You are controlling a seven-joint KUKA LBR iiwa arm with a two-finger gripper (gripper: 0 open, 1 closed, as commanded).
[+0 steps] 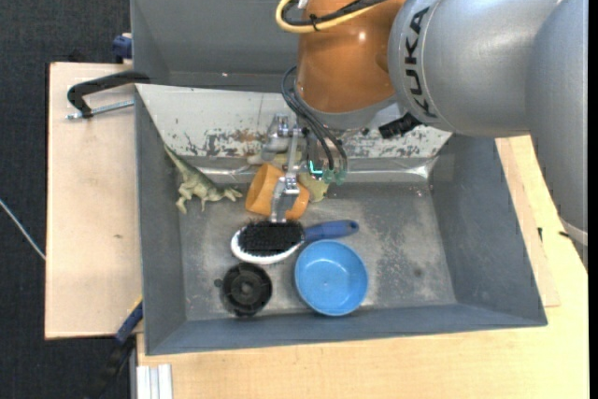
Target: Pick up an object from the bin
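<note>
STRAIGHT DOWN INTO THE BIN: We look into a grey metal bin point(416, 238) as the silver KUKA arm point(495, 23) reaches in from the right, its orange wrist cover point(341, 51) hanging above the back wall. The jaws are low over the rear of the bin floor, left of centre, right against an orange rounded block point(262, 189) that lies just in front of the scuffed back wall. The metal tip overlaps the block's right edge. From this angle we cannot tell whether the jaws are released or clenched, nor whether the block sits between them.

Just to the right of the tip we see a small yellow-green piece point(320, 191), too hidden to name. To the left of the orange block, near the left wall, lies a pale green toy dinosaur point(200, 192). Just in front of the block rests a brush point(269, 243) with a white rim and black bristles, its blue handle pointing right. A round blue bowl point(330, 277) stands upright just beside the brush, toward the front wall. Left of the bowl, below the brush head, sits a black round cap point(245, 288). The right half of the floor carries only scratches.
</note>
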